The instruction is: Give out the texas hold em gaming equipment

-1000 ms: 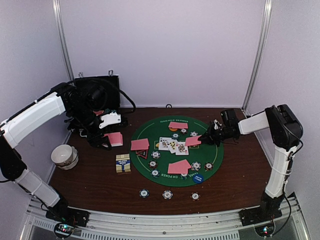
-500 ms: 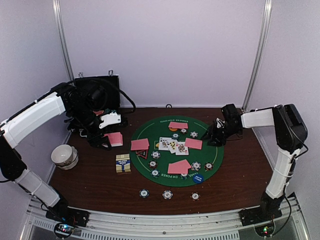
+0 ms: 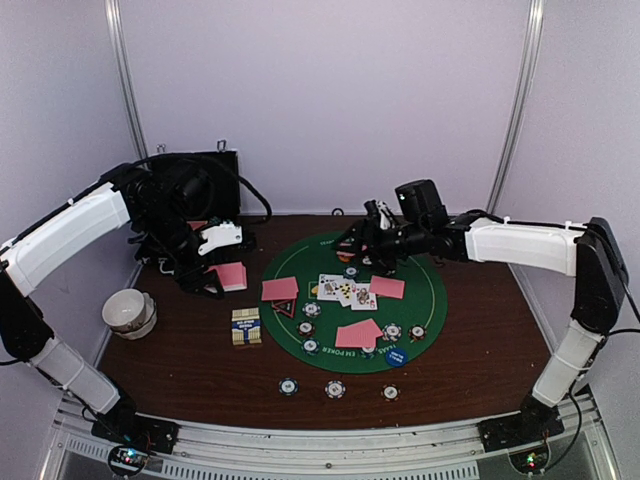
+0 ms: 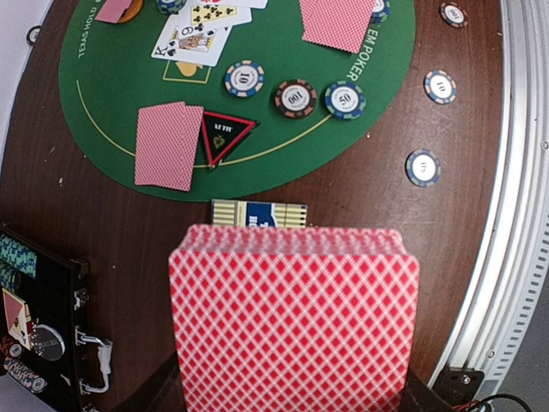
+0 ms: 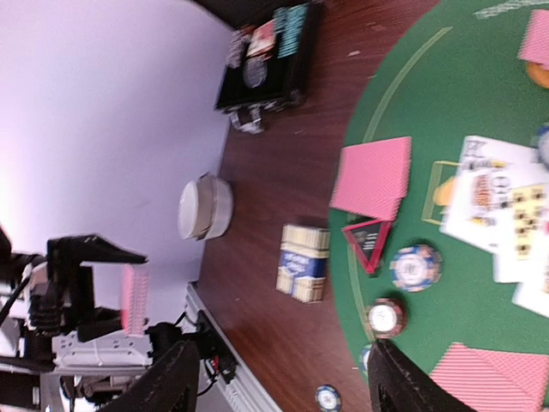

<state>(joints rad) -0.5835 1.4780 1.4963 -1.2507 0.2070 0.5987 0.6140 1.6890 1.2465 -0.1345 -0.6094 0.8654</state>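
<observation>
1. Left of the green mat [image 3: 300, 258], over the bare table [image 3: 180, 355], the left gripper [image 3: 222, 280] clenches the pink-red-backed cards [image 4: 293, 322].
2. The right gripper [image 3: 358, 238] hovers above the mat's far edge, jaws spread, empty.

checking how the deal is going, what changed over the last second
The right end effector let go of a red-backed card on the right side of the green mat and drew back. It then swung toward the mat's far side, open and empty. The left end effector kept holding the card deck in place. The chips and other cards did not move.
</observation>
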